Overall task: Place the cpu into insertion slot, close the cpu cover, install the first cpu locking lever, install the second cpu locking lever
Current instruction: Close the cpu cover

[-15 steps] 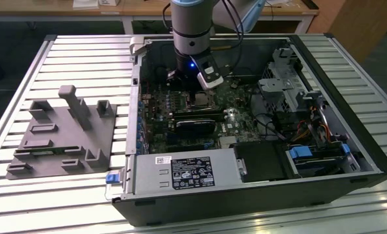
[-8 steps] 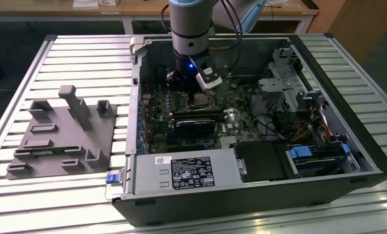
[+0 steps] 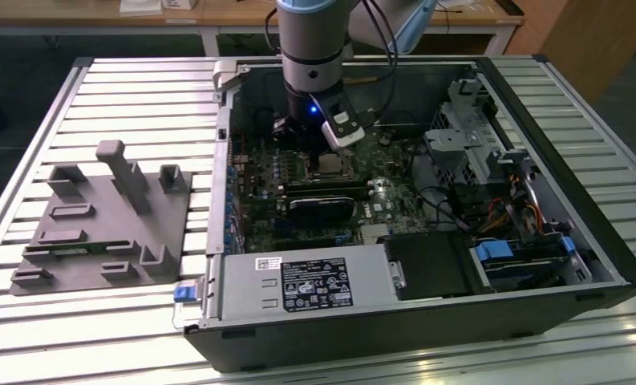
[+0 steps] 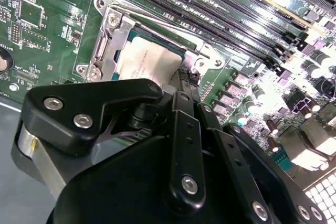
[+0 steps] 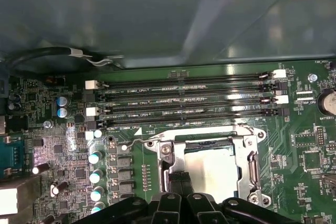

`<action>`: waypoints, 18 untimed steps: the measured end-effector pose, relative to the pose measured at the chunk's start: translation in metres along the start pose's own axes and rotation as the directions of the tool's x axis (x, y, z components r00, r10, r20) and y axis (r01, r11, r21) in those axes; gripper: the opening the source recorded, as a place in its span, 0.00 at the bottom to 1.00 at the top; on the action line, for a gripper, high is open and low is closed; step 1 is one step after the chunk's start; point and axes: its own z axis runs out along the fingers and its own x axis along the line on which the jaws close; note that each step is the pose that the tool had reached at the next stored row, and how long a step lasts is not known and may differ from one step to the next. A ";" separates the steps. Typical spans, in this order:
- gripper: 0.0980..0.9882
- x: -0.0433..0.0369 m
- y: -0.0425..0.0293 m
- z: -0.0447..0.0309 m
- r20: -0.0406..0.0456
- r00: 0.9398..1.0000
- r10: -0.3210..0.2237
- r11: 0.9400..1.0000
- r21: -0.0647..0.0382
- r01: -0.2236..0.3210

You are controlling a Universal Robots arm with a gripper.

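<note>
Cpu (image 5: 212, 174) is sitting in the insertion slot (image 5: 252, 169), with the cpu cover (image 5: 202, 141) framing it. We are seeing the gripper (image 5: 179, 179), fingertips pressed together, at the cover's edge. Memory slots (image 5: 184, 100) are running just beside another edge.

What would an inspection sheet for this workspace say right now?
Surface: slatted metal table carrying an open computer case.
Job's things: cpu cover lies flat over the insertion slot; cpu shows through its window; a wire locking lever juts out beside it.
Clutter: grey fixture tray on the exterior view's left.
Grippers: gripper low at the slot's edge.
Cables: wire bundle inside the case.
Surroundings: wooden benches behind.
</note>
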 end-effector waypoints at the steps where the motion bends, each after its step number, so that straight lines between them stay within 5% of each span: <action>1: 0.01 0.0000 0.0000 0.0000 0.000 1.000 0.000 1.000 0.000 0.000; 18: 0.01 0.0033 -0.0005 0.0042 0.000 1.000 -0.002 1.000 0.000 0.002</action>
